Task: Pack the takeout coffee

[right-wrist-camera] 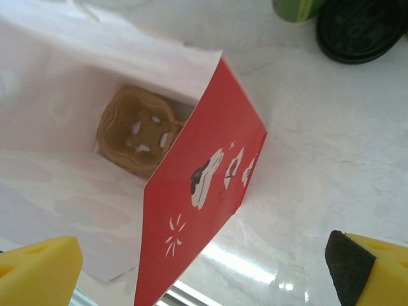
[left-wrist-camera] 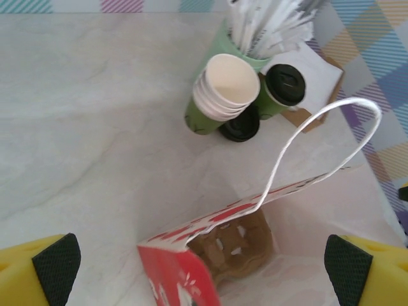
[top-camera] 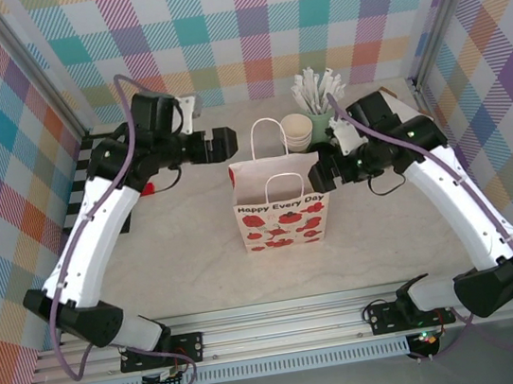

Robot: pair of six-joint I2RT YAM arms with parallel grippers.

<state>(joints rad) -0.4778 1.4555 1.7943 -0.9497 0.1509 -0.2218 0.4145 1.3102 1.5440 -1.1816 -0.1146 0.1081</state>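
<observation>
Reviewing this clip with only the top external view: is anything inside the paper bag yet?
Observer: Can't tell from that view alone. The left wrist view shows a brown cardboard carrier at the bottom of the bag.
Operator: Where's the lidded coffee?
Observer: The dark green cup, black lid on, stands on the table by the cream cup stack, outside the bag.
Operator: Grippers holding anything?
Observer: No. The left gripper and right gripper are open and empty.

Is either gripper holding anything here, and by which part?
Nothing is held. The left gripper and right gripper are both open wide above the paper bag; the coffee cup stands on the table.
</observation>
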